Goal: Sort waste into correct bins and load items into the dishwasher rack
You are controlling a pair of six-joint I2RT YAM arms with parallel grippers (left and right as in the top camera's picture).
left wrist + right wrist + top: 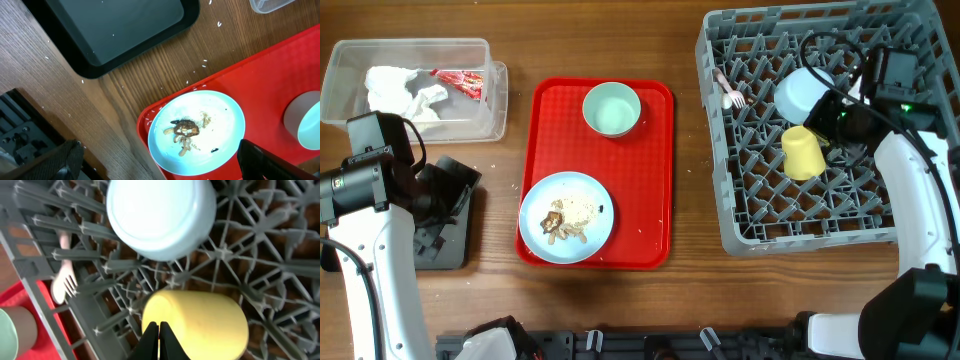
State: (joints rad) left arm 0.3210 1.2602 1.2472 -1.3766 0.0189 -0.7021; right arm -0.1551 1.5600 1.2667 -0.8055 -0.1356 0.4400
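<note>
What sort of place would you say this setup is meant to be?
Probably a tabletop mock-up of a canteen dish-clearing station: a wooden table carries a red tray with a dirty plate, a grey dishwasher rack holding a cup and bowl, and a clear tub of napkins.

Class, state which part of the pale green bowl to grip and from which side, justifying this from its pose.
The pale green bowl stands upright, empty, mouth open, apart from the light blue plate: grip its rim from straight above, one jaw inside, one outside.
</note>
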